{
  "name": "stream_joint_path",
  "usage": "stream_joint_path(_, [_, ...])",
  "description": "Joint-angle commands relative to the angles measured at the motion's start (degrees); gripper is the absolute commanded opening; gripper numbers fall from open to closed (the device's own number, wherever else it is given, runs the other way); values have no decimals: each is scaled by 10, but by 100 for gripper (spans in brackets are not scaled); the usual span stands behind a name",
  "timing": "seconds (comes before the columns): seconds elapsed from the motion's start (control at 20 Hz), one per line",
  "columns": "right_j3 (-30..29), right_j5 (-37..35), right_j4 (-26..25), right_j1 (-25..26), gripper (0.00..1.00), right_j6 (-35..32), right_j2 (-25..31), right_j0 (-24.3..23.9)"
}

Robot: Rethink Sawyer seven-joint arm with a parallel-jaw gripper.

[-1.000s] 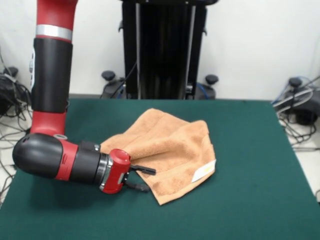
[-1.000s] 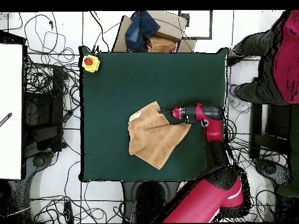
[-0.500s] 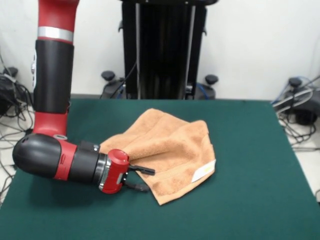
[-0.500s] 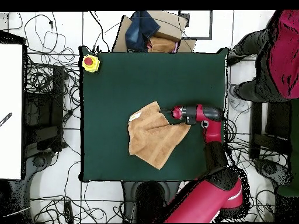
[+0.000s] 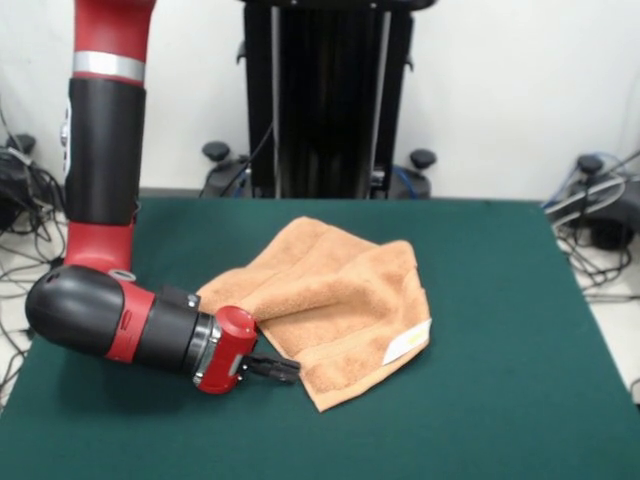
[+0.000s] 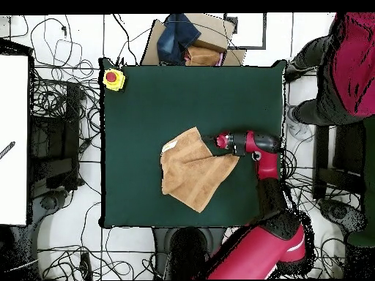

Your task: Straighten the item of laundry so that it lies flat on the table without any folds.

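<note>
Peach-orange terry hand towel (image 5: 330, 305) lies near the middle of the dark green felt-covered table (image 5: 500, 400), folded over on itself with one layer doubled across; flattening not yet done. Red-and-black arm's black gripper (image 5: 275, 368) sits low at the towel's edge, fingers apparently drawn together; whether they pinch cloth, cannot tell. Table otherwise bare but for a yellow box with a red button at one corner. A person (image 6: 344, 66) stands beside one table corner; cables cover the floor.

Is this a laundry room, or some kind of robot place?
Most likely a robot lab, not a laundry room. A red and black robot arm works at a green-covered table holding one orange towel. Cables tangle on the floor all round it, and a yellow box with a red button sits at one corner.
</note>
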State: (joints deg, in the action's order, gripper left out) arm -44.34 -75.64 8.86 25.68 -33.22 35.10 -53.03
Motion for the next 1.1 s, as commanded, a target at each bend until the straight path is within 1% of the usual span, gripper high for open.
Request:
stream_joint_path(0.05, [26,257,-81,166,0,-2,-86,-7])
stream_joint_path(0.2, [22,265,-84,165,0,-1,-86,-9])
stream_joint_path(0.3, [11,291,-88,162,0,-4,-84,-13])
stream_joint_path(0.5, [-42,360,-103,134,0,-52,-89,-14])
stream_joint_path(0.7, [-90,432,-118,107,0,-60,-80,-25])
stream_joint_path(0.95, [-94,462,-127,84,0,-80,-94,-10])
stream_joint_path(1.1, [-90,458,-132,67,0,-94,-105,2])
